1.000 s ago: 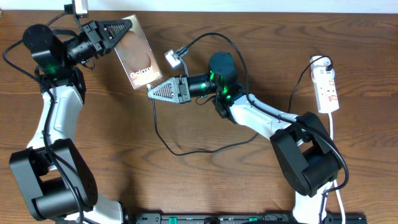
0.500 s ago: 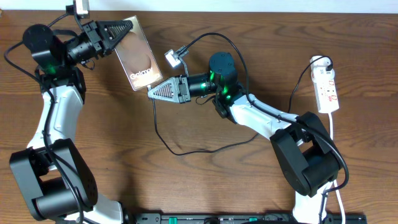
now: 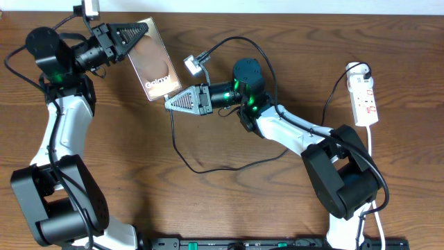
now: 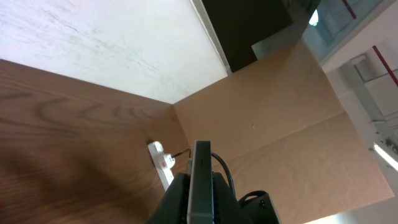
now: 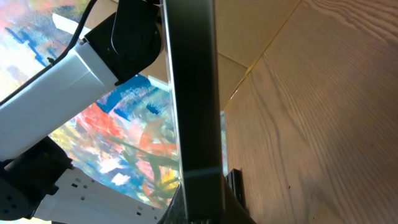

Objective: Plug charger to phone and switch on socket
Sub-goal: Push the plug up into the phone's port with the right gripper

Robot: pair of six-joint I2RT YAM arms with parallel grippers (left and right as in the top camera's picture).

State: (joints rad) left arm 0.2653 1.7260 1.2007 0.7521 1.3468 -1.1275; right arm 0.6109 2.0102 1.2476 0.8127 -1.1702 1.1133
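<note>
At the frame's upper left, the left pincer (image 3: 144, 29) is clamped on the phone (image 3: 154, 66); at centre, the right pincer (image 3: 168, 104) appears closed on the charger (image 3: 201, 170), beside the phone's lower edge. Misaligned, the charger could be jammed.

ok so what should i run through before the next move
1. phone clamped in the left gripper: ok.
2. right gripper close to the phone's lower end: ok.
3. Plug tip lined up with the port: cannot tell, hidden.
4. charger cable lying in a loose loop, not taut: ok.
5. socket switch position: cannot tell, too small.
</note>
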